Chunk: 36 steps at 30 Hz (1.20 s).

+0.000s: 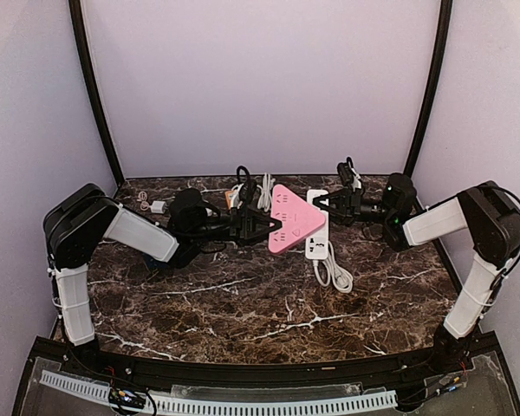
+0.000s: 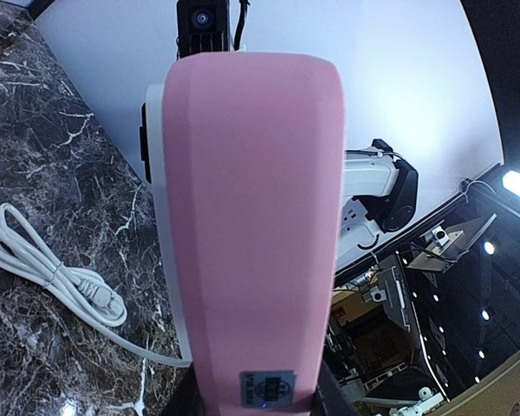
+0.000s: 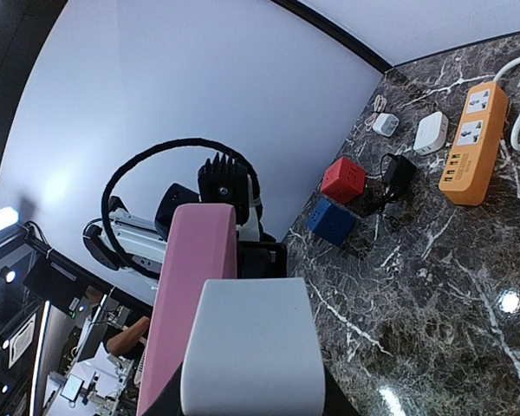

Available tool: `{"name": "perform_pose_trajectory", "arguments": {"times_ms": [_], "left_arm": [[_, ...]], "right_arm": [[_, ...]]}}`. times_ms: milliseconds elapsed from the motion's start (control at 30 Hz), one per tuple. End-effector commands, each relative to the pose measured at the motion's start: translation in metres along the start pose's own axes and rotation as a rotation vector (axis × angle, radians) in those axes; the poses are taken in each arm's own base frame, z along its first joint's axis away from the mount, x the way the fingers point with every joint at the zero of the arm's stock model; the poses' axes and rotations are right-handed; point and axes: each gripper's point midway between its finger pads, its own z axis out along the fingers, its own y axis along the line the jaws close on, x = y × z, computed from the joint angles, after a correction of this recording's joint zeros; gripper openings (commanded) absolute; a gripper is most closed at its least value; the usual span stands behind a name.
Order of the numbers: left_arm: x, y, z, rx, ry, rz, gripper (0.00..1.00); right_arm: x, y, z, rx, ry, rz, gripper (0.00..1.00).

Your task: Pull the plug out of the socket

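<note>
Crowding dark marble surface (image 1: pixel 243 303): long orange power strip (image 3: pixel 472 143), red cube socket (image 3: pixel 342 179), blue cube socket (image 3: pixel 329 221), coiled white cable (image 1: pixel 336 273). Arms reach inward. Left fingers (image 1: pixel 256 230) clamp pink triangular socket strip (image 1: pixel 290 221) at back centre; right fingers (image 1: pixel 328 204) clenched on white power strip (image 3: pixel 251 347).

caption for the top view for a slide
left gripper holds pink power strip; right gripper at a white power strip

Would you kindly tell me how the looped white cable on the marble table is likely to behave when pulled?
The looped white cable lies in slack curves, so it is probably floppy and will trail, not resist. It looks thin, so likely light; it may drag across the marble table.
</note>
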Motion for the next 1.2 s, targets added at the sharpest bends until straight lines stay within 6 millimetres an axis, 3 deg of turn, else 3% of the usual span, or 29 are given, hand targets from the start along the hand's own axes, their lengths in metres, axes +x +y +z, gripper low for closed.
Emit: {"name": "perform_pose_trajectory", "arguments": {"times_ms": [0, 133, 567, 800, 933, 967, 1067, 1167], "left_arm": [[-0.002, -0.028, -0.001, 0.058, 0.012, 0.034, 0.01], [-0.005, -0.046, 0.002, 0.112, 0.011, 0.053, 0.01], [-0.019, -0.115, 0.009, 0.309, 0.006, 0.121, 0.01], [-0.017, -0.110, 0.012, 0.242, 0.017, 0.145, 0.01], [-0.015, -0.094, 0.010, 0.114, 0.016, 0.173, 0.01], [-0.011, -0.080, 0.009, 0.046, 0.033, 0.182, 0.01], [-0.016, -0.073, -0.001, -0.084, 0.012, 0.234, 0.01], [-0.017, -0.057, -0.015, -0.204, 0.008, 0.249, 0.01]], "right_arm": [[-0.010, 0.018, -0.001, -0.047, -0.017, -0.078, 0.13], [-0.007, 0.014, -0.002, -0.045, -0.014, -0.071, 0.00], [-0.004, -0.009, 0.000, 0.026, -0.013, -0.080, 0.00], [-0.007, -0.020, -0.005, 0.071, -0.024, -0.059, 0.00], [-0.011, -0.030, -0.014, 0.118, -0.031, -0.056, 0.00], [-0.012, -0.035, -0.017, 0.143, -0.031, -0.060, 0.00], [-0.025, -0.052, -0.034, 0.262, -0.043, -0.097, 0.00], [-0.055, -0.063, -0.066, 0.396, -0.096, -0.154, 0.00]]}}
